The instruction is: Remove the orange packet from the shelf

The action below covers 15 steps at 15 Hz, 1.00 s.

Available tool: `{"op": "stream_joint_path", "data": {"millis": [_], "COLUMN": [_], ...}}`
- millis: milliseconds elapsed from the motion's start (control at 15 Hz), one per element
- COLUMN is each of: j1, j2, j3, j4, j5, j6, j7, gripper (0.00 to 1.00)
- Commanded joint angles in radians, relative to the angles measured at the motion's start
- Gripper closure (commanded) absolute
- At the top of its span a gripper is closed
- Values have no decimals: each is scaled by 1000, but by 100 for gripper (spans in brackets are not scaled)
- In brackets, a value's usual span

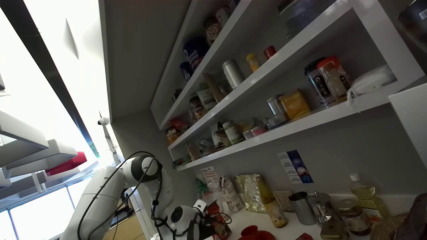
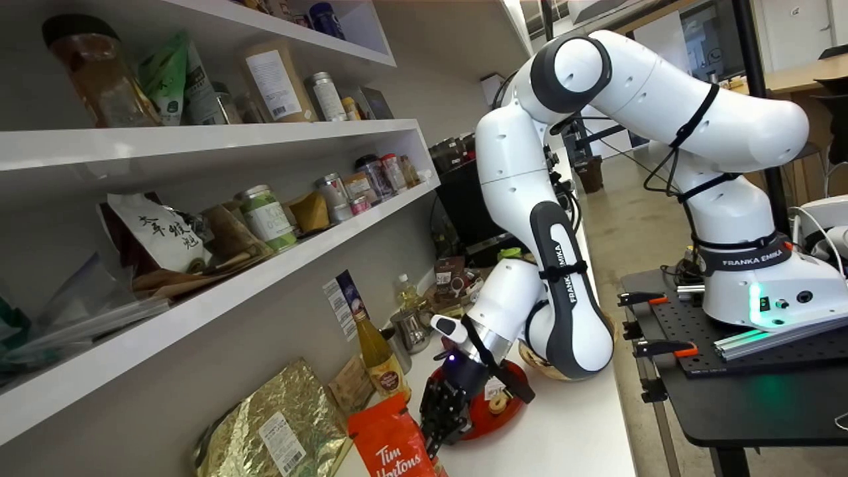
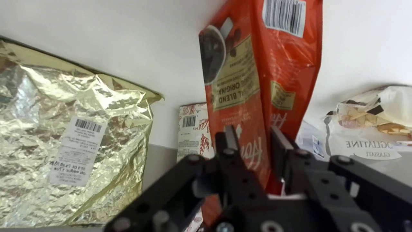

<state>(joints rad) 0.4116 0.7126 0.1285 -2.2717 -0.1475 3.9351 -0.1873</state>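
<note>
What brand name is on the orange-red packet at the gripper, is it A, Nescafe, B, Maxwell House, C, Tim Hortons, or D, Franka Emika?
C, because in an exterior view the orange-red packet reads Tim Hortons in white, and part of the second word shows at the gripper in the wrist view.

Wht counter [image 2: 556, 430] has gold foil bag [image 2: 311, 404], tall btl [image 2: 379, 354], red plate [image 2: 487, 425], metal jug [image 1: 302, 207], basket [image 2: 543, 368] on it

“Tim Hortons” and “ORIGINAL” front the orange coffee packet [image 2: 394, 438]; “FRANKA EMIKA” marks my arm [image 2: 560, 265]; “GLASSATE” labels a pastry bag [image 3: 370, 138].
</note>
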Motion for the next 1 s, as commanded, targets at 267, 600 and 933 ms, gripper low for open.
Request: {"op": "stream_joint_path", "data": {"millis": [267,600,933], "j1": [-69,-213,-544], "j2": [-221,-388,-483], "j3": [21,122,482], "j4": [-100,-94,-53], "j5": [-16,-12,310], "j6": [-407,-798,-1215], "j7": [20,52,-229], "gripper": [9,0,0]}}
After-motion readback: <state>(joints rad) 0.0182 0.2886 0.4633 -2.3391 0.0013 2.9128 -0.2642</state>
